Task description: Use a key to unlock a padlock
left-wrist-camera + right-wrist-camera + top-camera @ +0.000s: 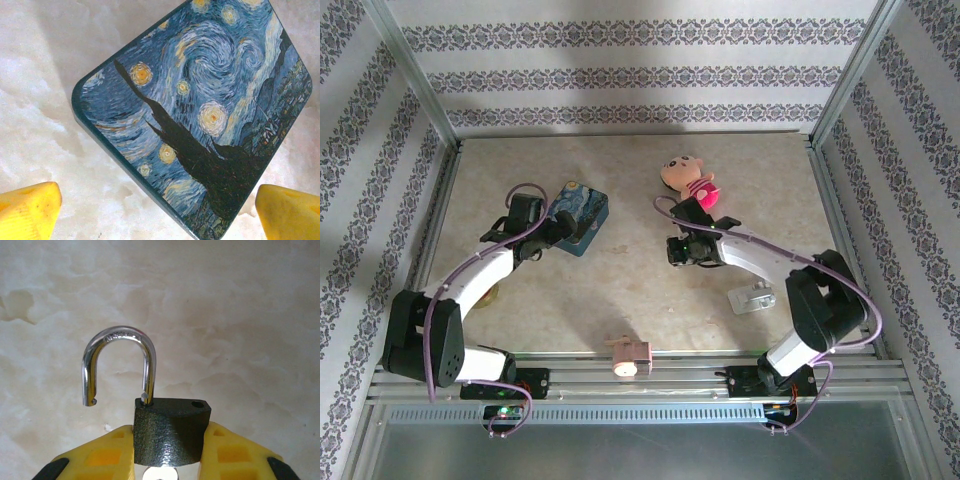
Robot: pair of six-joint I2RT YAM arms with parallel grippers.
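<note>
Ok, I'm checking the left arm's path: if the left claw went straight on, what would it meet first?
Probably the lid of the starry-night tin, lying straight ahead of the open left claw; how far is unclear.

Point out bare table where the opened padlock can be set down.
Bare tabletop lies between the blue starry-night painted tin and the right tool, and along the far edge left of the pink plush toy. Crowded: around that tin, where the left tool hovers.

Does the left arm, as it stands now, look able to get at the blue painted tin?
Probably yes. The left gripper hangs open right over the blue tin. Its yellow fingers stand wide apart, and nothing lies on the lid or between them and it.
</note>
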